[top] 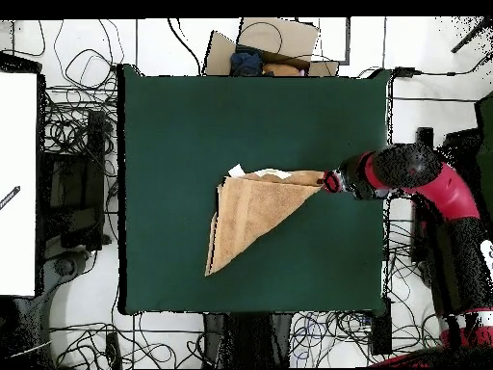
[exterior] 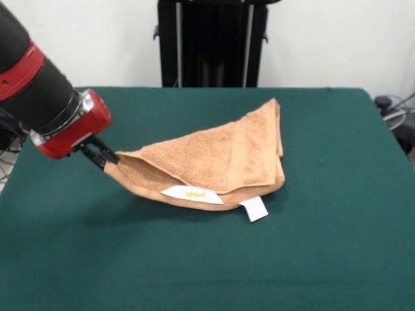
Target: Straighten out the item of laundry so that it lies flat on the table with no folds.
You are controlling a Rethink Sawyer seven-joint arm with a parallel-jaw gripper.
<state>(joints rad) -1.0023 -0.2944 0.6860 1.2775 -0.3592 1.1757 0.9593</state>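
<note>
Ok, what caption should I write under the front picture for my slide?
Robot's tool pinching one corner of a folded orange towel and lifting it off the green table.

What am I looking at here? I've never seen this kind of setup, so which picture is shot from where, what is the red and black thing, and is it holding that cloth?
The red and black thing is a robot arm; its gripper is the small black claw at its tip. One picture is taken from across the table, facing a black stand. The other looks straight down from above and is turned half round, so the arm enters from the right there. On the green table lies one orange-tan towel, folded over itself into a rough triangle, with two white tags along its near edge in the front view. The gripper is pinching one corner of the towel and holding it slightly above the table, while the rest lies on the surface. Around the table, the overhead view shows cables, equipment and a cardboard box with some things in it.
</note>
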